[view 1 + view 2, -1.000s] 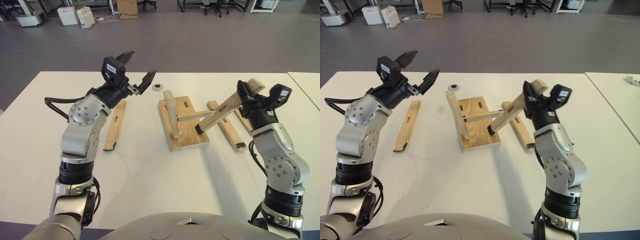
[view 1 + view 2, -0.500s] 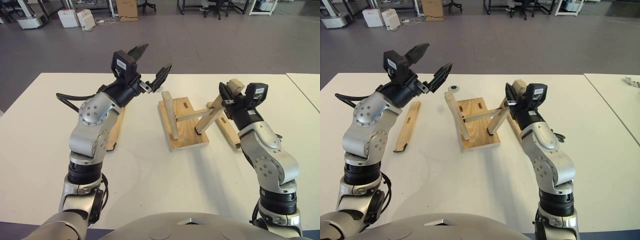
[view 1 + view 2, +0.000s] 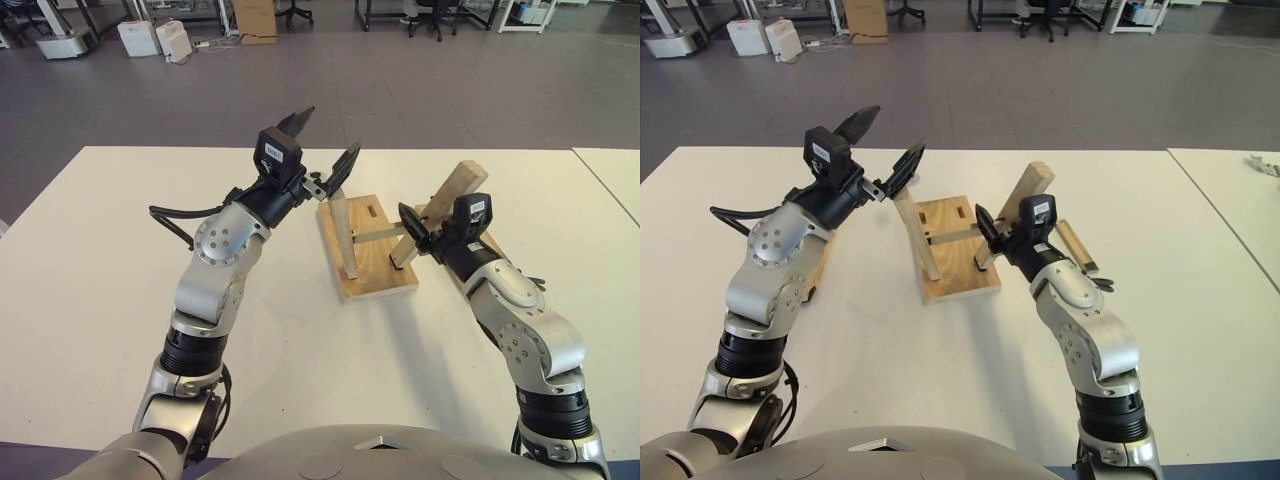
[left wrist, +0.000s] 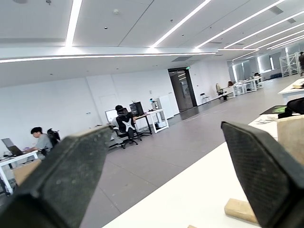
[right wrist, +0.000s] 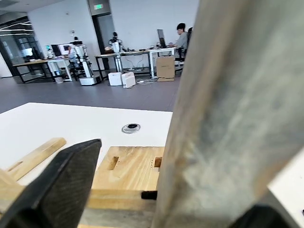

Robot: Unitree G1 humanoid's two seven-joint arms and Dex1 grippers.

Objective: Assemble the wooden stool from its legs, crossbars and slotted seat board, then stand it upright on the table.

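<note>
The right gripper [image 3: 425, 224] sits around a tilted leg [image 3: 461, 184] whose lower end rests at the right edge of the seat board [image 3: 377, 277] (lying flat, mid-table). It is opening, not clamped. A crossbar [image 3: 375, 234] runs between that leg and an upright leg [image 3: 343, 236] on the board's left. The left gripper [image 3: 330, 133], jaws spread wide, hovers over the upright leg's top, slightly left.

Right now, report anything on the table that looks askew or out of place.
Yes. The light wooden leg at the right gripper slants steeply over the flat slotted seat board. The thin wooden crossbar joins it to a second pale leg that also leans rather than standing square.
</note>
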